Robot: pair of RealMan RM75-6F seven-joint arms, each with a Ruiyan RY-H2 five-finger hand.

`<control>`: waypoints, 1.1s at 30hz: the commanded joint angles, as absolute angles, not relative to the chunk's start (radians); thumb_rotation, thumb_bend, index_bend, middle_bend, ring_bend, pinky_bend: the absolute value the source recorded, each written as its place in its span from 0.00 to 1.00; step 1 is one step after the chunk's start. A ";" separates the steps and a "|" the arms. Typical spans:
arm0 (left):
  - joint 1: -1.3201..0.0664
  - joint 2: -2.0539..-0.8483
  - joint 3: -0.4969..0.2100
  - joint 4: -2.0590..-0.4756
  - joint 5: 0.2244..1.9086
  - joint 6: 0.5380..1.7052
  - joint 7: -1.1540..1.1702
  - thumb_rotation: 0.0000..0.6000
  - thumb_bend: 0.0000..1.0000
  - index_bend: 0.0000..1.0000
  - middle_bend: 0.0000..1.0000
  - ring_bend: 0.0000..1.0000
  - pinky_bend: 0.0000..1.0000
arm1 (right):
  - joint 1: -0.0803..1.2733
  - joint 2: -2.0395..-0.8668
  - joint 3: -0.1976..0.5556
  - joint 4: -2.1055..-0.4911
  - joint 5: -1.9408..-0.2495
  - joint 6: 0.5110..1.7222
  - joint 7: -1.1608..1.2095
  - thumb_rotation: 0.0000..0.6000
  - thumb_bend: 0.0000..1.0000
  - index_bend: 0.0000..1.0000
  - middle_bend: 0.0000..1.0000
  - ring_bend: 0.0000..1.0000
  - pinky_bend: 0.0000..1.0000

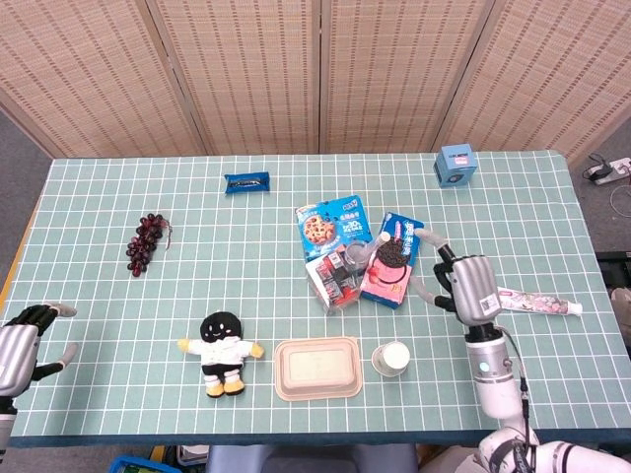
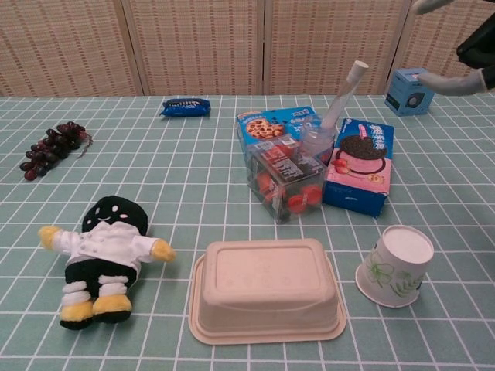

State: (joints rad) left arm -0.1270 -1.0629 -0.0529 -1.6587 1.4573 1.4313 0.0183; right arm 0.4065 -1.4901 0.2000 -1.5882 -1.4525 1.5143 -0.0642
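The right robot hand (image 1: pixel 470 287) hangs above the bench (image 1: pixel 197 286) toward its right edge, fingers spread and holding nothing; the chest view catches only two fingers and a dark part of it at the upper right corner of the picture. Nearest to it, on the side toward the middle of the bench, lies the pink cookie box (image 1: pixel 390 271), well apart from the fingers, and just to the right of the hand lies a toothpaste tube (image 1: pixel 540 302) pointing at the right edge. Touching the pink box is a clear box of red snacks (image 1: pixel 335 278), with a small clear bottle (image 2: pixel 315 141) standing between them and a white stick (image 2: pixel 346 94) leaning out of it. A blue cookie bag (image 1: pixel 332 225) lies behind these, toward the far edge. A paper cup (image 1: pixel 391 359) stands upside down near the front edge, beside a beige lidded tray (image 1: pixel 316 368) and a plush doll (image 1: pixel 222 351). The left robot hand (image 1: pixel 22 340) sits off the front left corner of the bench, fingers apart and empty. Grapes (image 1: pixel 145 242) lie toward the left edge, a blue snack bar (image 1: pixel 245 183) near the far edge, and a small blue box (image 1: pixel 455 165) near the far right corner.
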 commanded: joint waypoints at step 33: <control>-0.137 -1.100 -0.043 -1.649 1.462 1.418 0.073 1.00 0.30 0.42 0.34 0.29 0.44 | 0.082 -1.200 0.018 -1.565 -1.461 1.599 -0.128 1.00 0.27 0.57 0.58 0.53 0.54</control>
